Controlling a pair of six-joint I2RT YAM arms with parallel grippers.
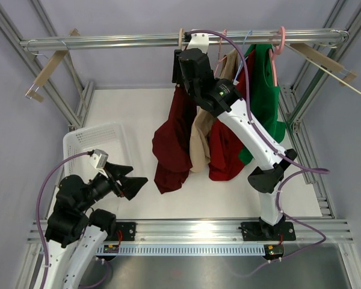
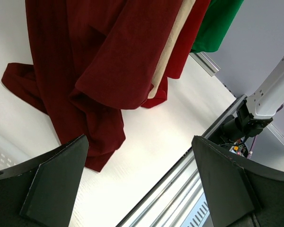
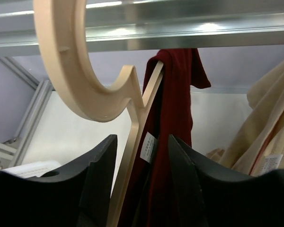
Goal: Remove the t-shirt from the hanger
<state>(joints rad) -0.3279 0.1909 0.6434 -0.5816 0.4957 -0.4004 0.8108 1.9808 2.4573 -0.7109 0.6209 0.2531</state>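
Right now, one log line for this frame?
right fingers: straddling wooden hanger neck and dark red t-shirt collar, grip unclear | left fingers: open, low, empty | t-shirt: on hanger, hem on table

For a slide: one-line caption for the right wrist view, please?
Right tool flanking the wooden hanger and the dark red t-shirt hung on it, below the metal rail.

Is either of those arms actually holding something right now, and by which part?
The left fingers are open and empty. The right fingers straddle the wooden hanger below its hook, alongside the dark red t-shirt; whether they clamp cannot be told.
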